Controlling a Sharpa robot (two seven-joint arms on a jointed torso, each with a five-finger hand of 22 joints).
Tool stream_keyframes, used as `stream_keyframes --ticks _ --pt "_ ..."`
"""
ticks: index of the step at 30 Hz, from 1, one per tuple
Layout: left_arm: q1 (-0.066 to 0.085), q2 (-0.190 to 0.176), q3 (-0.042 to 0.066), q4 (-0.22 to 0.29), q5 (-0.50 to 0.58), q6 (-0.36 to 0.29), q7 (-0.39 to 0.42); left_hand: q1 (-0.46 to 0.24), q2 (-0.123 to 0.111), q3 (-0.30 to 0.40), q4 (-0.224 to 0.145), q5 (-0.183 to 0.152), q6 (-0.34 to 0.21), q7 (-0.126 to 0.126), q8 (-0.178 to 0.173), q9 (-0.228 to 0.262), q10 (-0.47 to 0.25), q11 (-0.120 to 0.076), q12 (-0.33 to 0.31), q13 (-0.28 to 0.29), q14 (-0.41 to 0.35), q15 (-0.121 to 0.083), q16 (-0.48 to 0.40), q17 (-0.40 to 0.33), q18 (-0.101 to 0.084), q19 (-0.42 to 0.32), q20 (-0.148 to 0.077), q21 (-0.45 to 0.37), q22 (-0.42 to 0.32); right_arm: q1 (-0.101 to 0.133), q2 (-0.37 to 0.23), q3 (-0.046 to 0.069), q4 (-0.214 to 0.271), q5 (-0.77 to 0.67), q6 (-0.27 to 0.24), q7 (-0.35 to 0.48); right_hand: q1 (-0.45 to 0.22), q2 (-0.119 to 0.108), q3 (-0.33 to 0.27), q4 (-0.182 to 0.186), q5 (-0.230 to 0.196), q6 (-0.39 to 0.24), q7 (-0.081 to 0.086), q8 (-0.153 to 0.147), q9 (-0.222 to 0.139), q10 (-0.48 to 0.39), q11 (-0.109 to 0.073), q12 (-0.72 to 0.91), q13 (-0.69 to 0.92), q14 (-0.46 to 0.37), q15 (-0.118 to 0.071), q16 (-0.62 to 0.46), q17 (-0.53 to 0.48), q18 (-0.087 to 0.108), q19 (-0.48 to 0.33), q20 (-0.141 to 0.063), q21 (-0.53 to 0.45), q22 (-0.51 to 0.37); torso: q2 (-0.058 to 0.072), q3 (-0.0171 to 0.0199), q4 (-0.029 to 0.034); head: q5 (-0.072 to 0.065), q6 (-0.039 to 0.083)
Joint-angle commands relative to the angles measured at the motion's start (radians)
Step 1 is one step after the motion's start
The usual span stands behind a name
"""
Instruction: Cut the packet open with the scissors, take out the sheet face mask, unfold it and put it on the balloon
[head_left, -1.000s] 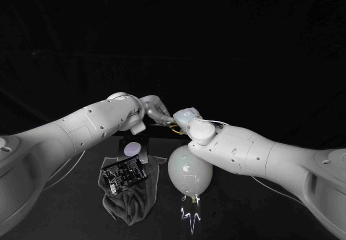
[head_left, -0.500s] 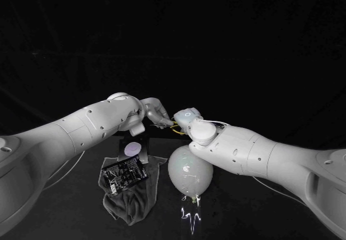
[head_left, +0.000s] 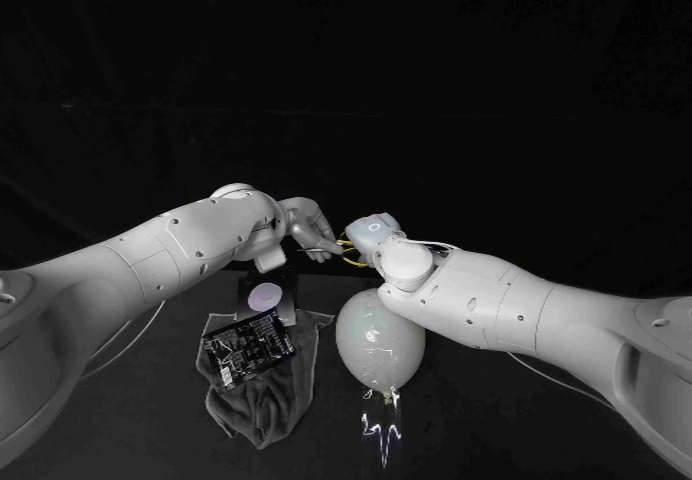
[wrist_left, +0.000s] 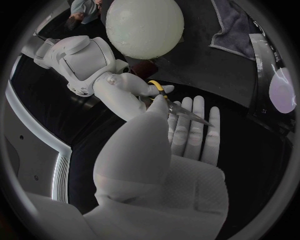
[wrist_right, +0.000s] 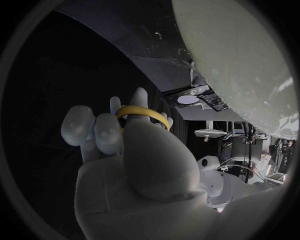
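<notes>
Well, we take the balloon (head_left: 378, 345) as our mark: it lies pale and oblong on the black table (head_left: 490, 420), its knotted end toward the robot. Beyond its far end, above the table, the two hands meet. Our right hand (wrist_right: 134, 150) is clamped on the scissors (wrist_left: 175, 106); the right wrist view shows the fingers threaded through a yellow handle loop (wrist_right: 140, 108) and curled round it. The blades point away from the balloon, toward the left hand (wrist_left: 187, 137). That hand has the blades between thumb and fingers, its fingers stretched out straight and its thumb raised close to the blades. The blades cross in front of the fingertips; we cannot tell whether they touch.

To the left of the balloon, in the head view, the packet (head_left: 248, 346) lies dark and printed on a crumpled grey cloth (head_left: 263, 410), near the balloon but apart from it. The cloth's edge comes just beside the balloon's flank. Past the packet, farther from the robot, a dark card bearing a pale round disc (head_left: 265, 297) rests on the table.
</notes>
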Motion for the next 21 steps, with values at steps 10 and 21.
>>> stream_keyframes --ticks 10,21 --pt "0.002 0.002 -0.001 0.007 0.045 0.028 -0.016 -0.039 0.008 0.006 0.000 -0.002 0.008 0.003 -0.005 -0.006 0.014 0.001 -0.015 -0.002 0.008 0.002 0.003 0.005 0.017 0.012 0.000 0.009 0.003 0.001 0.004 0.001 0.012 -0.037 -0.008 -0.002 -0.005 -0.007 -0.016 0.005 -0.002 0.008 0.000 0.007 -0.001 0.020 -0.013 0.004 -0.002 0.004 -0.001 0.005 -0.001 0.003 0.006 -0.003 0.003 0.114 0.000 0.0005 0.0003 0.001 -0.002" --pt "0.002 0.001 -0.001 0.010 0.052 0.048 -0.027 0.038 0.064 0.101 -0.024 -0.002 0.028 -0.015 -0.001 -0.005 0.040 -0.017 -0.020 -0.001 0.024 -0.013 0.007 0.015 0.025 0.011 0.000 0.013 0.004 0.001 0.000 0.001 0.015 -0.044 -0.047 -0.002 -0.004 -0.010 -0.015 0.008 -0.002 0.013 -0.002 0.008 -0.003 0.026 -0.015 0.005 -0.007 0.003 -0.002 0.003 -0.003 0.003 0.007 -0.003 0.003 0.114 0.000 -0.0004 -0.0006 0.002 -0.004"
